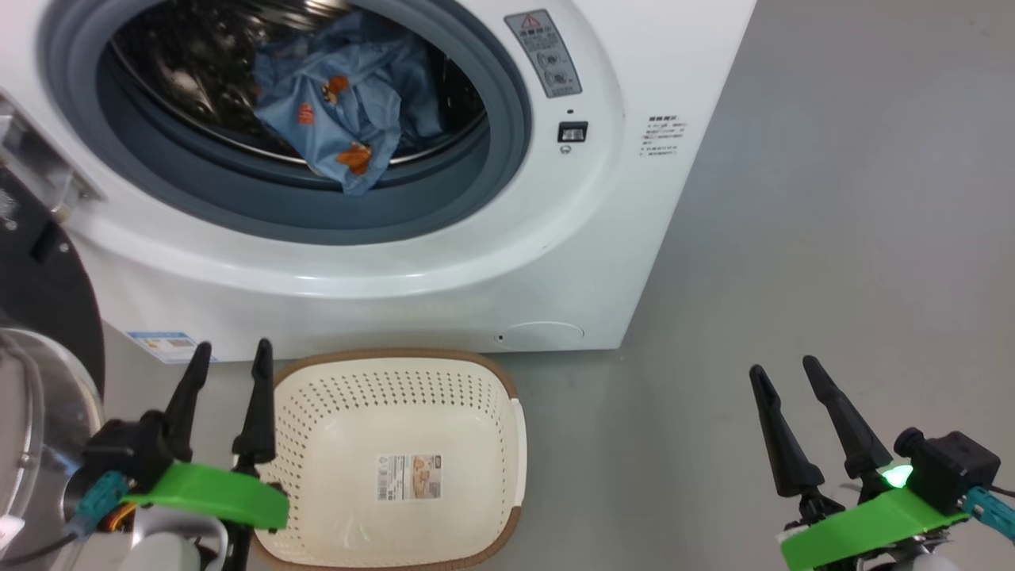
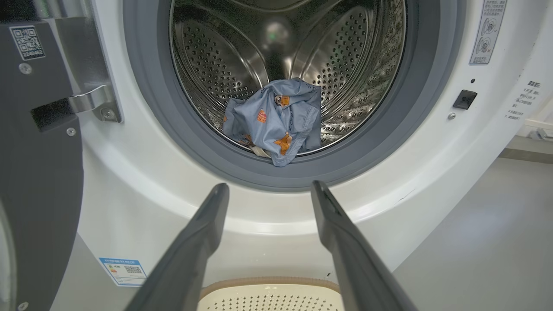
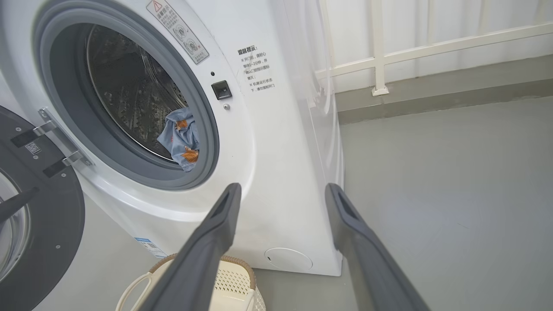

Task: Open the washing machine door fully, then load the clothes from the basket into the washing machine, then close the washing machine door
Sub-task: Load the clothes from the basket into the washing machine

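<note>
The white washing machine (image 1: pixel 555 238) stands with its door (image 1: pixel 40 317) swung wide open to the left. Light blue clothes (image 1: pixel 341 103) with orange prints lie at the front lip of the steel drum (image 2: pixel 285 47), one corner hanging over the grey gasket (image 2: pixel 173 142). The cream basket (image 1: pixel 317 444) sits on the floor in front of the machine and holds no garments, just a label sticker. My left gripper (image 1: pixel 230 353) hangs open at the basket's left rim, nothing between its fingers. My right gripper (image 1: pixel 785 369) stands open over bare floor to the right.
Grey floor (image 1: pixel 833 238) stretches to the machine's right. A white railing (image 3: pixel 380 47) and wall stand behind it in the right wrist view. The open door (image 3: pixel 39 233) takes up the space left of the basket (image 3: pixel 233 280).
</note>
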Controlling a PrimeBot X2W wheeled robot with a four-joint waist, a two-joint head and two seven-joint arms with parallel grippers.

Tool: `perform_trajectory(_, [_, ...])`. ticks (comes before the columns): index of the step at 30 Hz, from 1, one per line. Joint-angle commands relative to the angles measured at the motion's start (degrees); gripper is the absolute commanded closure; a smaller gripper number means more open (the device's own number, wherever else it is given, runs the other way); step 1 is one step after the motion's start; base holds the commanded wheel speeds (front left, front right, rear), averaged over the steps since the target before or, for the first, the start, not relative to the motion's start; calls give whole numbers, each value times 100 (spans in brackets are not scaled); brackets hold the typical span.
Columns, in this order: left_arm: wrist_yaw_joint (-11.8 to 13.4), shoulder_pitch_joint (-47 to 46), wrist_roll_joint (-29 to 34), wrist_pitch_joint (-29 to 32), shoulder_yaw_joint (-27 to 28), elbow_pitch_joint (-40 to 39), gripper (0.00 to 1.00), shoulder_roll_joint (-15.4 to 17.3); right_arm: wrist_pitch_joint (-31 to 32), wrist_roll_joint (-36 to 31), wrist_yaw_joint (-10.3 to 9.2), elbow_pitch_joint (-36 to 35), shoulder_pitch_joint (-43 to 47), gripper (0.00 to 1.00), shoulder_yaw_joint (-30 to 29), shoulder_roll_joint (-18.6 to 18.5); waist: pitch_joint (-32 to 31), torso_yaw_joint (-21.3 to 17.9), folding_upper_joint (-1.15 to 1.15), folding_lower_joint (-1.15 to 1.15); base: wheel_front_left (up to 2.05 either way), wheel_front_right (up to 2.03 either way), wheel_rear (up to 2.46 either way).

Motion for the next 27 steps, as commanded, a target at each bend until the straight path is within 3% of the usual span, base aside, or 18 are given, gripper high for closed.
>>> perform_trajectory(1, [-17, 92, 70, -23, 247, -178, 0, 184, -27, 67, 9, -155, 99, 0, 58, -102, -158, 65, 0, 0, 0, 0, 0])
perform_trajectory(27, [-17, 1655, -149, -23, 804, -957, 0, 362, -27, 217, 9, -292, 898, 0, -217, -368, -757, 195, 0, 0, 0, 0, 0])
